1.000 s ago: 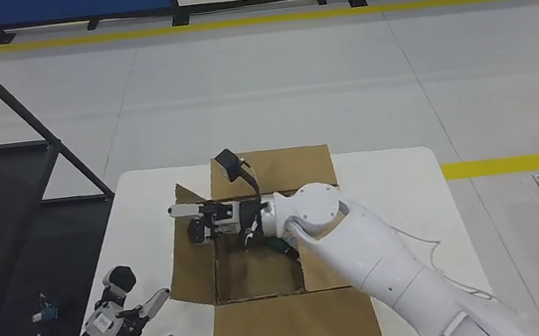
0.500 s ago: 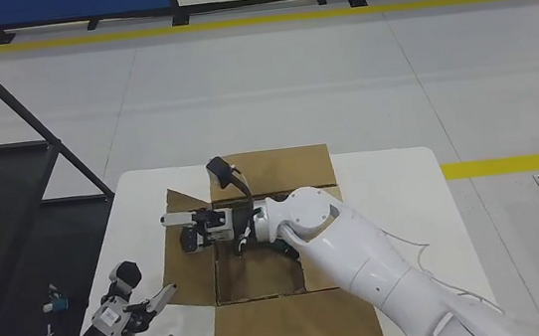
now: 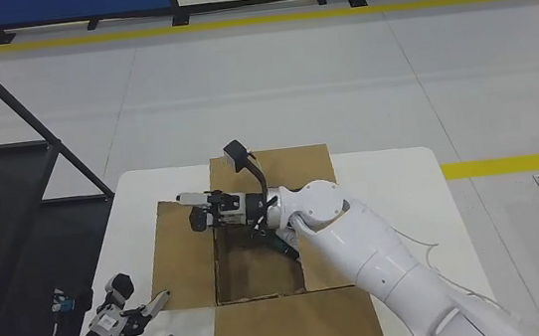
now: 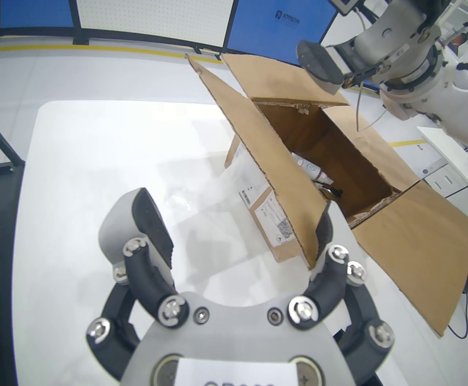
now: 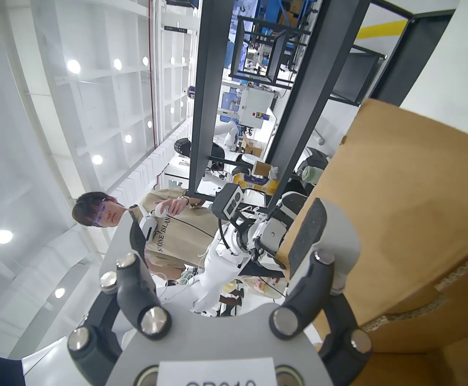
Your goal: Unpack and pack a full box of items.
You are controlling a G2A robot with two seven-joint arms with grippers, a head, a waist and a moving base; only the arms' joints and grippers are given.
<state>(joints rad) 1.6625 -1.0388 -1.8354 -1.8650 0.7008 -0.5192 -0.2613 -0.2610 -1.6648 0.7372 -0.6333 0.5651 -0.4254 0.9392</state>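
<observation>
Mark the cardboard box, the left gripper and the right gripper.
cardboard box (image 3: 298, 327), top view, on its near flap.
left gripper (image 4: 234, 219), left wrist view, midway between its open fingertips.
right gripper (image 5: 223, 234), right wrist view, midway between its open fingertips.

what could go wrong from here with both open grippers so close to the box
1. The right gripper is open with a finger at the side flap; a push there could crease it or slide the cardboard box.
2. The left gripper, also open, sits by the same flap's near corner and might snag it.
</observation>
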